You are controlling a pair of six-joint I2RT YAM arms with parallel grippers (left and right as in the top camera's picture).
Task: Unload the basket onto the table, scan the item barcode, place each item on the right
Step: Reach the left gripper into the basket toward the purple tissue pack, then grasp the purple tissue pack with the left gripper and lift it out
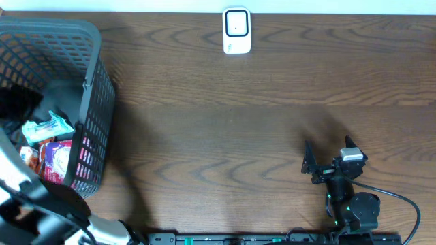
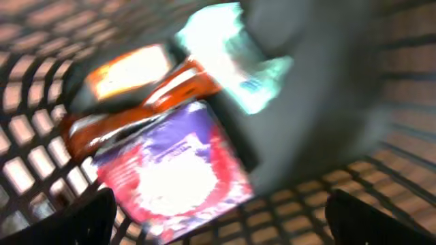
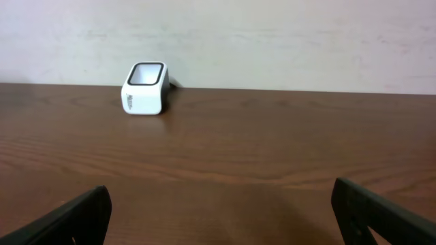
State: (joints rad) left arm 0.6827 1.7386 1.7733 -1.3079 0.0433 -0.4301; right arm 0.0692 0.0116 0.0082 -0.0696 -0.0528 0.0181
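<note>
Basket [image 2: 402, 102]: its dark mesh is filling the frame on the left, right and near sides.
Purple packet [image 2: 174, 167]: is lying nearest, left of centre, with glare washing out its print.
Orange packet [image 2: 146, 88]: is lying just beyond, touching the purple one.
Teal packet [image 2: 235, 58]: is sitting farthest, right of the orange one.
Left gripper [image 2: 221, 221]: is hanging over the packets, fingers [image 2: 88, 221] spread wide, gripping nothing.
Focus: everything is showing blurred.
</note>
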